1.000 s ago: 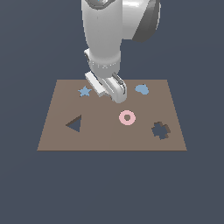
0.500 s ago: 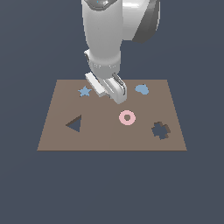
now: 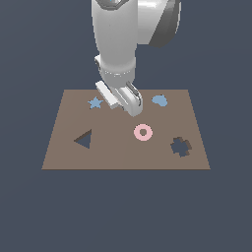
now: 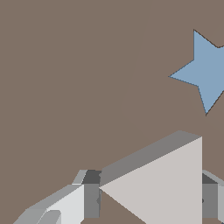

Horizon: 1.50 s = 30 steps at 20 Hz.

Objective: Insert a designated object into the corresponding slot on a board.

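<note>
The gripper (image 3: 132, 106) sits low over the far part of the board (image 3: 123, 152), its jaws closed on the triangle (image 4: 168, 183), near the blue star (image 3: 95, 103). The slot (image 3: 84, 140) lies open toward the exterior view's left, well apart from the gripper, with the pink ring (image 3: 143, 132) between gripper and cross hole (image 3: 180, 146).

I see a matt, smooth brown board (image 3: 125, 147), untextured like painted card. The triangle block (image 4: 168, 188) looks a flat, pale, plastic-like solid. The arm's shell (image 3: 118, 34) reads glossy white plastic; the star (image 4: 205, 72) matt blue.
</note>
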{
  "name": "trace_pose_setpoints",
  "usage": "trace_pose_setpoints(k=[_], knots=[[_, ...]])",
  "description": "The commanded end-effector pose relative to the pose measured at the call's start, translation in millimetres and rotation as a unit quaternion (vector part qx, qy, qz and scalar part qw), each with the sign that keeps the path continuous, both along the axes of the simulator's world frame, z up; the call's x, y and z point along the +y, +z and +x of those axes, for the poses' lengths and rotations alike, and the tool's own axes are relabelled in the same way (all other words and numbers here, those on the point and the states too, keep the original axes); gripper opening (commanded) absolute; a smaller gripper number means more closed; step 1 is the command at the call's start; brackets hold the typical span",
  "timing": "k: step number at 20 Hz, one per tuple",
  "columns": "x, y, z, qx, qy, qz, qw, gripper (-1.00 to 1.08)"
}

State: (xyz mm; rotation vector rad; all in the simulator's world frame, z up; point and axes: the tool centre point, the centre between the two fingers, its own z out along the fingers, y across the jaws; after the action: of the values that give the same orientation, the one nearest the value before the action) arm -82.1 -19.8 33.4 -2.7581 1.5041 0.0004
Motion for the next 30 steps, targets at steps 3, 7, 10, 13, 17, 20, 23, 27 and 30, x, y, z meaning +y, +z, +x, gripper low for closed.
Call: trace_pose_setpoints(k=[3,7,10,13,17,20,23,27,30], knots=[[-5,0,6,0.000,0.002,0.000,1.0000,-1.00],[-15,1,17,0.000,0.005,0.000,1.0000,-1.00],[-24,2,29,0.000,0.009,0.000,1.0000,-1.00],[-36,3,43,0.000,0.014,0.000,0.9999,-1.00],[-53,4,66,0.000,0.021,0.000,0.9998,-1.00],[-67,5,85,0.000,0.027,0.000,0.9996,-1.00],[-78,5,102,0.000,0.032,0.000,0.9995,-1.00],[-90,6,120,0.000,0.037,0.000,0.9993,-1.00],[-96,7,129,0.000,0.040,0.000,0.9992,-1.00]])
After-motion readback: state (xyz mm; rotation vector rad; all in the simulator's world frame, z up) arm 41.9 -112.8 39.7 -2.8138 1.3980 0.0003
